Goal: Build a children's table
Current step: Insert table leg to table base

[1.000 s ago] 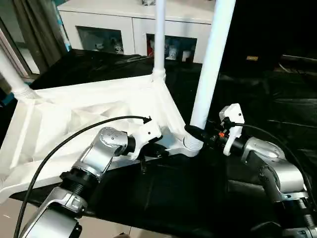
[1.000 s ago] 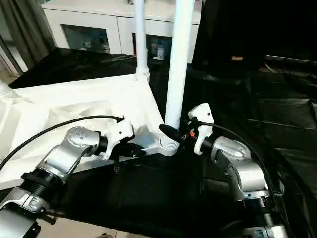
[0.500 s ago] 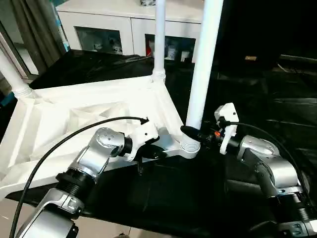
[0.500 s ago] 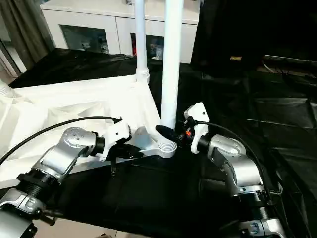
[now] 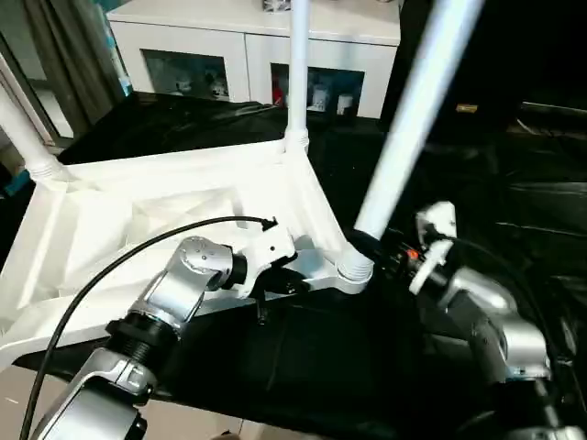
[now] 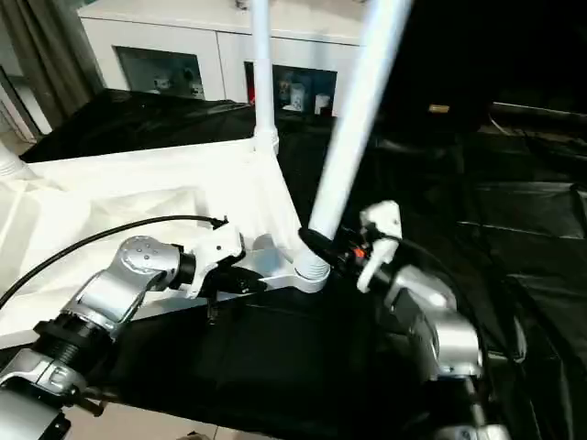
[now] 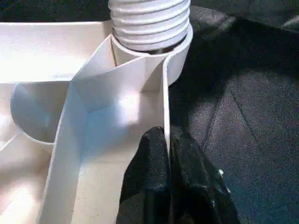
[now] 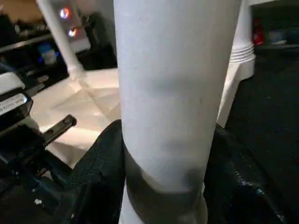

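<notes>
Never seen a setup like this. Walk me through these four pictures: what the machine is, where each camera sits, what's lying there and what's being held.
This is a humanoid robot with two silver arms, each ending in a gripper with two black fingers. Two pictures come from cameras on its head, looking down; the other two come from cameras on its wrists.

A white tabletop lies upside down on a black cloth, with legs standing up from its corners.

The left gripper is shut on the thin rim of the tabletop. The right gripper is closed around the near leg, close above its socket; that leg leans to the right. A white cabinet stands behind.

Home-like room: glass-door cabinet [image 5: 248, 55], curtains [image 5: 69, 55].
</notes>
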Tool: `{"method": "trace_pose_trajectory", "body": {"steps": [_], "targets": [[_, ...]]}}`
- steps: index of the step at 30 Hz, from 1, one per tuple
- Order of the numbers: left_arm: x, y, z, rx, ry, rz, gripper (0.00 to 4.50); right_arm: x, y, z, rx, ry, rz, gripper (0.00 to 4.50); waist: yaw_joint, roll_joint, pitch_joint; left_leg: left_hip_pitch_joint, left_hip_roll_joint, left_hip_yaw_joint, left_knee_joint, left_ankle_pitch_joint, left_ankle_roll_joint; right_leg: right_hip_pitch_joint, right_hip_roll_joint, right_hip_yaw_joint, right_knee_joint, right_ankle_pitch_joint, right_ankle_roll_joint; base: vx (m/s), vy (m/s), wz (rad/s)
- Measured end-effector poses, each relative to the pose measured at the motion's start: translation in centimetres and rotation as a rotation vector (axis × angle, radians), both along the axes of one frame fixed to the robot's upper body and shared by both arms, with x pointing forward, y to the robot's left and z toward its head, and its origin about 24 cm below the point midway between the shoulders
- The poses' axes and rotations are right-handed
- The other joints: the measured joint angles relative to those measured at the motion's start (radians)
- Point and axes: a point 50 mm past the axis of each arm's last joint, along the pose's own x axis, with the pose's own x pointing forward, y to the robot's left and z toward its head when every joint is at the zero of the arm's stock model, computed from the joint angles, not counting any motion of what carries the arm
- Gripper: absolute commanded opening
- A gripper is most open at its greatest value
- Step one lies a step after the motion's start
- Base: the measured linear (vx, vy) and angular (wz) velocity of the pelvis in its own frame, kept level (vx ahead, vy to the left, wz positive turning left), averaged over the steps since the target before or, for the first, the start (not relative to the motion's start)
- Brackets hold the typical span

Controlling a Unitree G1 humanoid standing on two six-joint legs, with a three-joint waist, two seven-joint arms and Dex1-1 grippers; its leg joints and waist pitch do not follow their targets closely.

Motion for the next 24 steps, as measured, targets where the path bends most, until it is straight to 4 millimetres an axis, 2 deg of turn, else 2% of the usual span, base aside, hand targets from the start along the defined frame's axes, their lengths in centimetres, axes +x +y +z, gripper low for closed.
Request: {"method": "trace_pose_trajectory", "body": {"steps": [8,14,20,24], "targets": [[0.0,-0.3,-0.2,-0.004,-0.003,-0.007,0.0,-1.1,-0.2,-0.9,0.041,-0.032,-0.06,1.88,0.003,0.007,-0.003,0.0,0.0,0.0,-0.001,0.0,0.0,0.0,0.0,0.0,-0.001,0.0,0.0,0.0,0.0,0.0],[0.0,-0.3,-0.2,-0.005,-0.001,-0.009,0.0,-1.3,-0.2,-0.8,0.004,-0.053,-0.053,1.88,0.002,0.01,-0.005,0.0,0.0,0.0,-0.002,0.0,0.0,0.003,0.0,0.0,-0.004,0.0,0.0,0.0,0.0,0.0],[0.1,-0.1,-0.3,0.0,-0.001,-0.009,0.0,-0.7,0.4,0.4,-0.188,-0.097,0.087,1.88,-0.001,0.009,-0.007,0.0,0.0,0.0,-0.002,0.0,0.0,0.004,0.0,0.0,-0.004,0.0,0.0,0.0,0.0,0.0],[0.1,0.0,-0.3,0.002,-0.001,-0.01,0.0,-0.3,0.7,0.7,-0.228,-0.092,0.128,1.88,-0.001,0.006,-0.007,0.0,0.0,0.0,-0.002,0.0,0.0,0.004,0.0,0.0,-0.004,0.0,0.001,0.0,0.0,0.0]]}}
